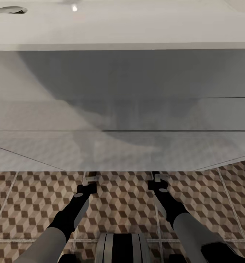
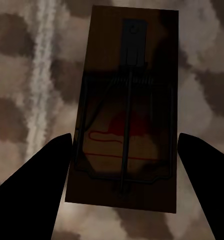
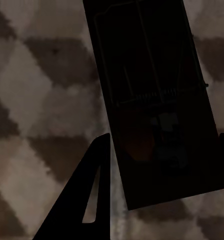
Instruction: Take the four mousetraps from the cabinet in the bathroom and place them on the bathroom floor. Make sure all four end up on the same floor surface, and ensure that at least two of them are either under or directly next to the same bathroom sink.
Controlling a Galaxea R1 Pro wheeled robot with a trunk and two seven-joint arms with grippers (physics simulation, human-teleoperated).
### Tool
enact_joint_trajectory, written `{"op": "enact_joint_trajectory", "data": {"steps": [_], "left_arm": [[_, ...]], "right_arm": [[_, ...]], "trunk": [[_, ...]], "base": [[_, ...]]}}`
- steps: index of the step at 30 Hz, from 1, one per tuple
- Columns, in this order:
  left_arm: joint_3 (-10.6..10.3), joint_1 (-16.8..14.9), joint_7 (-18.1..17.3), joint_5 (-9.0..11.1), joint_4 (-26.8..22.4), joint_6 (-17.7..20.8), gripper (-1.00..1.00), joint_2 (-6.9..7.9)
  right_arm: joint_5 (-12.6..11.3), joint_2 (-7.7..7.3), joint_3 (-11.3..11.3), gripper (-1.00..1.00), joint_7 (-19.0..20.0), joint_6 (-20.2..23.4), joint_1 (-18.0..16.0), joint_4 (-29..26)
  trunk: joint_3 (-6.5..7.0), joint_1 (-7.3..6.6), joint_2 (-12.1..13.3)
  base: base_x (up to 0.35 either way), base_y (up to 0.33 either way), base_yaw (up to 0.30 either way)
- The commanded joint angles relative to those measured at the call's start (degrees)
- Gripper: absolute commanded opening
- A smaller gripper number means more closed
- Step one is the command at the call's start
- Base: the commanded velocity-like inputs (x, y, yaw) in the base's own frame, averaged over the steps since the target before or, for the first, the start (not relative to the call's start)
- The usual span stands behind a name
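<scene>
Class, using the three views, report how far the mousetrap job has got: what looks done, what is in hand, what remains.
Done: the robot has reached the sink, both arms extended low over the bathroom floor.
In hand: one mousetrap sits between the left gripper fingers, another mousetrap between the right gripper fingers, tiles behind each. Whether they are gripped or already released is unclear.
Left: confirming these two placed; the other two traps' whereabouts are unknown.

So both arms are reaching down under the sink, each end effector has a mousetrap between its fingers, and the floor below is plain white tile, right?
Not quite: the floor is not plain white. The head view shows tiles printed with a brown, beige and grey cube pattern. The rest holds: both arms reach under the sink, with one mousetrap between the left end effector's fingers and another mousetrap between the right end effector's fingers.
</scene>
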Motion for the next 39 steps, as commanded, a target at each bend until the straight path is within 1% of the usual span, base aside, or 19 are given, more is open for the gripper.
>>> {"op": "enact_joint_trajectory", "data": {"steps": [1, 12, 17, 23, 25, 26, 28, 29, 32, 37, 39], "left_arm": [[-0.3, 0.0, 0.5, 0.6, -0.1, 0.2, -1.0, 0.05], [-0.1, 0.0, 0.4, 0.6, -0.2, 0.1, -1.0, 0.27], [0.1, 0.0, 0.1, 0.7, -0.8, 0.0, -1.0, 0.84], [0.2, 0.0, -0.2, 0.9, -1.1, -0.1, -1.0, 2.07], [0.3, 0.0, -0.2, 1.0, -1.3, 0.0, -1.0, 2.65], [0.3, 0.0, -0.3, 1.0, -1.4, 0.0, -1.0, 3.02], [0.3, 0.0, -0.3, 1.1, -1.6, 0.1, -1.0, 3.28], [0.3, 0.0, -0.4, 1.1, -1.7, 0.1, -1.0, 3.45], [0.4, -0.4, -0.4, 1.2, -1.6, 0.2, -1.0, 3.62], [0.4, -2.6, -0.4, 1.5, 0.3, 0.1, -1.0, 3.78], [0.4, -3.0, -0.4, 1.4, 0.9, 0.1, -1.0, 3.82]], "right_arm": [[-0.6, -0.05, 0.5, -1.0, -0.4, 0.3, 0.0, -0.1], [-0.6, 0.09, 0.5, -1.0, -0.4, 0.2, 0.0, -0.1], [-0.6, 0.21, 0.6, -1.0, -0.4, 0.2, 0.0, -0.2], [-0.6, 0.46, 0.7, -1.0, -0.4, 0.2, 0.0, -1.2], [-0.4, 0.99, 1.3, -1.0, -0.4, 0.3, 0.0, -2.0], [-0.1, 1.35, 2.3, -1.0, -0.4, 0.3, 0.0, -2.5], [0.1, 1.6, 3.4, -1.0, -0.5, 0.3, 0.0, -2.8], [0.3, 1.75, 4.5, -1.0, -0.7, 0.3, 0.0, -3.0], [0.5, 1.89, 5.8, -1.0, -0.8, 0.3, 0.0, -3.3], [0.4, 1.77, 6.4, -1.0, -0.5, 0.3, 0.0, -3.9], [0.3, 1.71, 6.4, -1.0, -0.5, 0.3, 0.0, -4.2]], "trunk": [[-0.03, -0.01, 0.0], [-0.03, -0.01, 0.0], [-0.03, -0.01, 0.0], [-0.03, -0.01, 0.0], [-0.03, -0.01, 0.0], [-0.03, -0.01, 0.0], [-0.03, -0.01, 0.0], [-0.03, -0.01, 0.0], [-0.03, -0.01, 0.0], [-0.03, -0.01, 0.0], [-0.03, -0.01, 0.0]], "base": [[0.0, 0.0, 0.0], [0.0, 0.0, 0.0], [0.0, 0.0, 0.0], [0.0, 0.0, 0.0], [0.0, 0.0, 0.0], [0.0, 0.0, 0.0], [0.0, 0.0, 0.0], [0.0, 0.0, 0.0], [0.0, 0.0, 0.0], [0.0, 0.0, 0.0], [0.0, 0.0, 0.0]]}}
